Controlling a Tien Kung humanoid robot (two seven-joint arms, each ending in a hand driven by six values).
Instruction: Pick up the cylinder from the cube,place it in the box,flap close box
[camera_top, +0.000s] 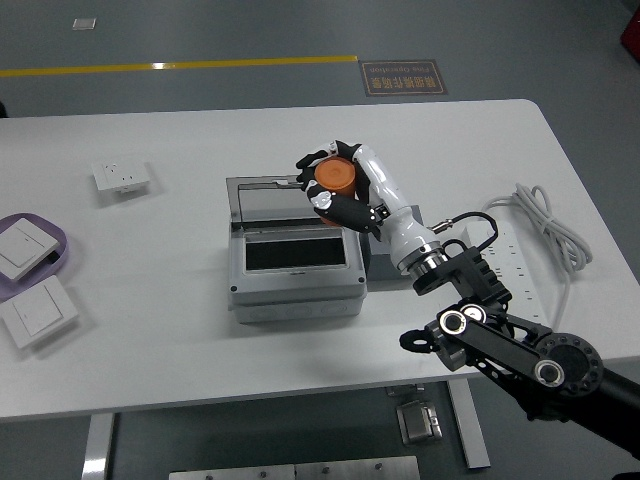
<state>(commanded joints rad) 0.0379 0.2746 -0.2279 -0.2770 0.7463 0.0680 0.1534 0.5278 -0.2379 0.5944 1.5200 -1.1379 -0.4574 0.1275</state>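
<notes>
My right hand (328, 180) holds an orange cylinder (336, 176) in its curled fingers, just above the far right part of the grey box (295, 290). The box sits in the middle of the table with its clear flap lid (268, 203) swung up and back, and its dark inside (296, 254) shows. A dark cube (378, 255) is mostly hidden behind my right forearm, right of the box. My left arm does not show.
A white wall socket (121, 177) lies at the back left. A purple tray (55, 243) with a white switch (20, 249) sits at the left edge, another switch (38, 312) in front of it. A white power strip (500, 258) and cable (545, 225) lie at the right.
</notes>
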